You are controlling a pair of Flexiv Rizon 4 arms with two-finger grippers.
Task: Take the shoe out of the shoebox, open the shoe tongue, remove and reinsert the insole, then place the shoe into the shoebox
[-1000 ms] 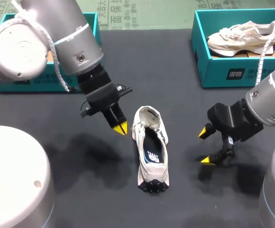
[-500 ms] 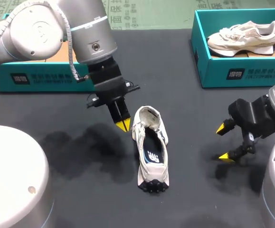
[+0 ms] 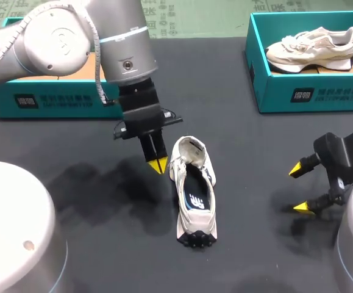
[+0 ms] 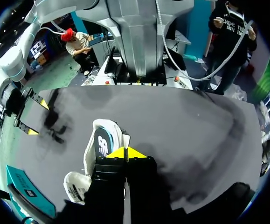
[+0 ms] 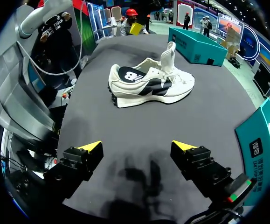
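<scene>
A white shoe [image 3: 193,195] rests on the black table at the middle, its dark blue insole showing inside. My left gripper [image 3: 158,166] is shut with nothing in it, its yellow tips just left of the shoe's far end. In the left wrist view the shoe [image 4: 100,147] lies close beside the shut gripper [image 4: 125,152]. My right gripper [image 3: 300,189] stands open and empty, well to the right of the shoe. From the right wrist, the shoe [image 5: 148,84] lies ahead of the open gripper [image 5: 138,147], its tongue standing up.
A teal shoebox [image 3: 310,97] at the back right holds a second pale shoe [image 3: 313,47]. Another teal shoebox [image 3: 48,104] sits at the back left, partly hidden by my left arm. My right gripper [image 4: 38,117] also shows off to the side in the left wrist view.
My left gripper has turned a little, its tips still just left of the shoe's far end, and stayed shut. My right gripper has drawn away to the right, still open. The shoe has not moved.
</scene>
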